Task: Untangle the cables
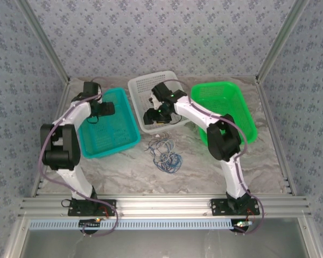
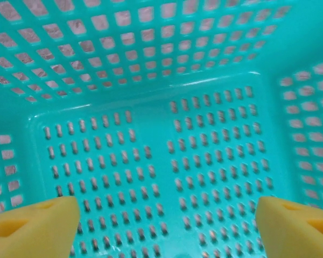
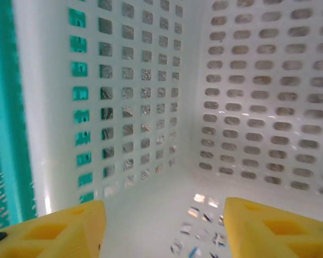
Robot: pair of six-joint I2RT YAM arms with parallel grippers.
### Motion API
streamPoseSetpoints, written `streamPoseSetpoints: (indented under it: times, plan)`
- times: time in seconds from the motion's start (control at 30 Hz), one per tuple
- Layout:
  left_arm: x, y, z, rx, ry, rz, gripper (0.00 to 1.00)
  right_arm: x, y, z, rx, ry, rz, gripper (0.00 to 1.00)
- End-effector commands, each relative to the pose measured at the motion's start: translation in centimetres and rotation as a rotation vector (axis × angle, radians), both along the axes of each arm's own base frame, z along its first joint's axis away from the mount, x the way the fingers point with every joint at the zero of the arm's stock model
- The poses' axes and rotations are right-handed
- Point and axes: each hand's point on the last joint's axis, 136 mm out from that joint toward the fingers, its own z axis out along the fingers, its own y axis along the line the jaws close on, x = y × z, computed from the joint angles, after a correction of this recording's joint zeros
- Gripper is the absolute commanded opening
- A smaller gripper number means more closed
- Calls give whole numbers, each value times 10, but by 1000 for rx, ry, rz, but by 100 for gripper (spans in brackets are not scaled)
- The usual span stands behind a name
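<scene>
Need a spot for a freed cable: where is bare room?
Bare table lies between the cables and the right arm's base; the green basket looks empty too. Crowded: the white basket, where the right hand sits.

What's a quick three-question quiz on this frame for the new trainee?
1. Fill in: the right gripper, inside the white basket with nothing between its fingers, stands ____.
2. Which basket is the left gripper over? A. teal basket B. white basket C. green basket
3. True or false: the cables lie inside a basket.
Key: 1. open. 2. A. 3. False: they lie on the table in front of the white basket.
</scene>
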Motion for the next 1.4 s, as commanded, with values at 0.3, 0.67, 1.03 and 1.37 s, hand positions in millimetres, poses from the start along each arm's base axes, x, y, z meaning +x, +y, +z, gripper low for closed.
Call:
streamPoseSetpoints:
  times: [0.3, 0.67, 1.03, 1.37]
  plan:
    - [-150, -207, 88, -158, -311, -768, 93, -60, -117, 81, 5, -290, -110, 69]
    - [-228, -259, 31, -69, -204, -1191, 80, -97, -182, 69, 97, -284, -312, 68]
    - [-223, -289, -10, 105, -180, -1350, 60, -120, -204, 51, 96, -259, -354, 70]
    - [-219, -298, -33, 174, -177, -1370, 59, -134, -215, 52, 121, -310, -396, 73]
